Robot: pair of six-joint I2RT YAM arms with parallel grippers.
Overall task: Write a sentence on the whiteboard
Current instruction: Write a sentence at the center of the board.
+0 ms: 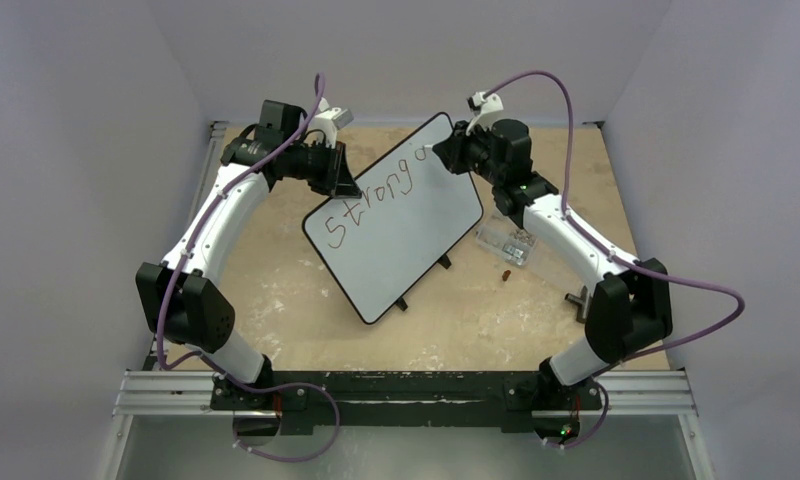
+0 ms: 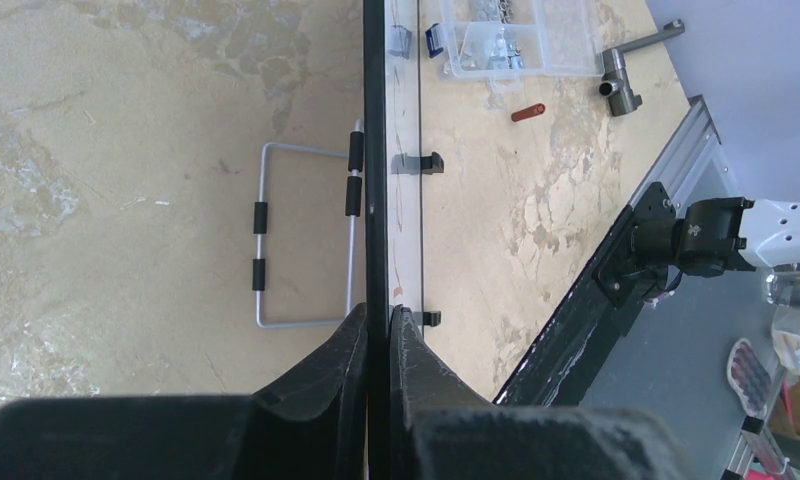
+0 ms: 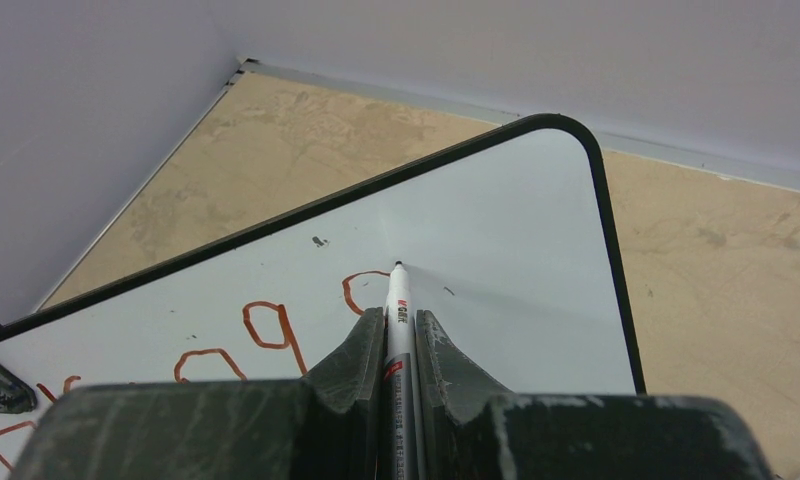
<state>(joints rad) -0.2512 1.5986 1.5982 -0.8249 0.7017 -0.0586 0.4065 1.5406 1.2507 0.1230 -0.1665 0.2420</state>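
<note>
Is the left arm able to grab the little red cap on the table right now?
Probably not. The left gripper is clamped on the whiteboard edge, so its jaws are busy. The red cap lies on the table on the board's other side, so the board is in the way.

The worktop (image 1: 276, 300) is a tan, mottled board with pale scuffed patches, filling the middle of the top view. A metal rail (image 1: 656, 392) runs along its edge at the bottom of the frame. The whiteboard (image 1: 406, 240) sits at the centre, set diagonally, with small black feet showing under its lower right edge. Just right of it lies a clear plastic box (image 1: 506, 240) of small metal bits. A small reddish-brown cap (image 1: 507, 271) lies just below the box. Further right, near the worktop's edge, stands a grey metal fitting (image 1: 579, 300). In the left wrist view, a grey wire frame (image 2: 301, 240) with black sleeves lies beside the board.
</note>
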